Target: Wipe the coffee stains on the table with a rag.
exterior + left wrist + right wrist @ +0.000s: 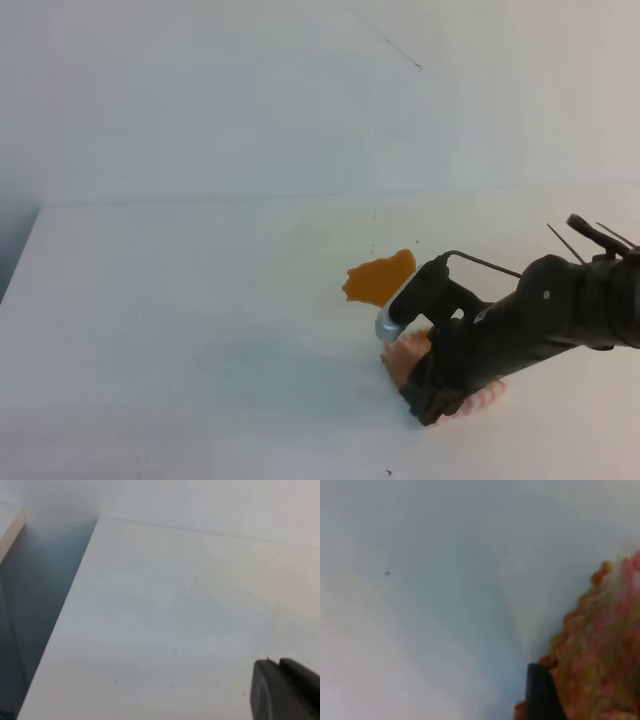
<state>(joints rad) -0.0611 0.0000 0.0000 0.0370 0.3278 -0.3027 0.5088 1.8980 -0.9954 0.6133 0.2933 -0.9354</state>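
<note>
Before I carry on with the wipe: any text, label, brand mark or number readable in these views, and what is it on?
None. No words, numbers or signs can be read in any view.
The table is plain white, with only tiny dark specks.
The rag shows only its weave and brown tinge.
The coffee stain is a plain blotch.
The right gripper and its dark arm carry no visible marking.

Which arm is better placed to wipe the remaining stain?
Right. The right gripper sits over the rag, just below the coffee stain on the table. The left gripper shows only bare tabletop.
</note>
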